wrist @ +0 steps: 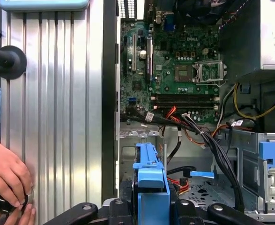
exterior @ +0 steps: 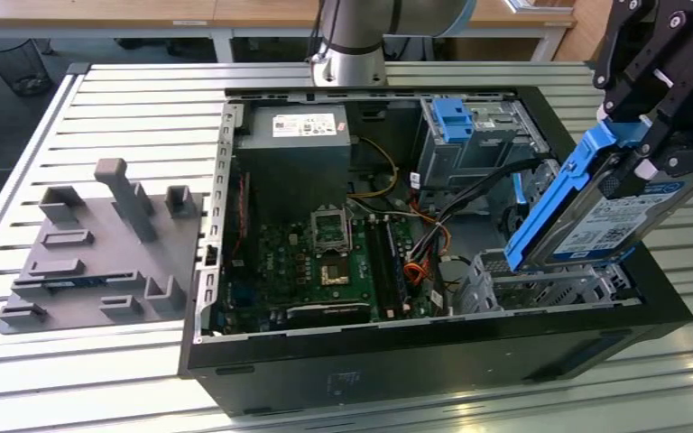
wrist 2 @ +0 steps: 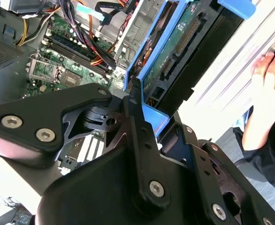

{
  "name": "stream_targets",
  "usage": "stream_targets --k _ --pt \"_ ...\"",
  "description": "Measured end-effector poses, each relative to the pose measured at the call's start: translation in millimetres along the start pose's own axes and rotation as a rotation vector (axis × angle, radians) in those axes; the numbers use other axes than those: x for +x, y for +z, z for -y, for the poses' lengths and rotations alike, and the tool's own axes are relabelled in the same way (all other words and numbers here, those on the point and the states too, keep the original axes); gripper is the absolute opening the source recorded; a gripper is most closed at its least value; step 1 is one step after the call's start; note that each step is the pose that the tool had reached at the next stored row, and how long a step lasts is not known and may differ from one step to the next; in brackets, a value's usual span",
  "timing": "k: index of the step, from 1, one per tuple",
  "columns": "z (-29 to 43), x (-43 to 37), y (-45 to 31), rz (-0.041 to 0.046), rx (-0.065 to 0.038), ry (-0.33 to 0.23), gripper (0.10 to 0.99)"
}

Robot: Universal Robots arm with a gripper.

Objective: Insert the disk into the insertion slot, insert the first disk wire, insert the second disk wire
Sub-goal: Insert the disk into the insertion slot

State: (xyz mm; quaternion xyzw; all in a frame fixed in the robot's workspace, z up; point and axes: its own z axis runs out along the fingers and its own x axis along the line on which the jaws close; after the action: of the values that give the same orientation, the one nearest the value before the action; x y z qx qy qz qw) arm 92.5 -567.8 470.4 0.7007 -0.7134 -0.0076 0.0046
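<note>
My gripper (exterior: pixel 645 144) is shut on the disk (exterior: pixel 599 216), a silver drive with a white label in a bright blue carrier. The disk hangs steeply tilted over the open computer case (exterior: pixel 250 361) at the exterior view's right. Its lower end is just above the insertion slot (exterior: pixel 551 287), a low silver perforated cage; I cannot tell whether they touch. In the second wrist view the black fingers (wrist 2: pixel 132 117) clamp the blue carrier and the disk's (wrist 2: pixel 174 51) green underside shows. In the first wrist view the carrier edge (wrist: pixel 151 180) stands over the bay floor (wrist: pixel 207 192). Loose black cables (wrist: pixel 212 145) and a red cable (wrist: pixel 179 185) lie beside it.
A taller grey cage with a blue bracket (exterior: pixel 453 122) stands behind the slot. The motherboard (exterior: pixel 322 257) and power supply (exterior: pixel 292 135) fill the rest of the case. A grey fixture board (exterior: pixel 94 262) lies at the exterior view's left. A person's hand (wrist: pixel 6 178) rests on the slatted table.
</note>
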Motion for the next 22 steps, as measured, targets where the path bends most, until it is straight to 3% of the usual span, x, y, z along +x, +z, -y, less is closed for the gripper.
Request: stream_targets --k 22 --pt "-1.4 -8.8 13.4 0.0001 0.000 0.000 0.369"
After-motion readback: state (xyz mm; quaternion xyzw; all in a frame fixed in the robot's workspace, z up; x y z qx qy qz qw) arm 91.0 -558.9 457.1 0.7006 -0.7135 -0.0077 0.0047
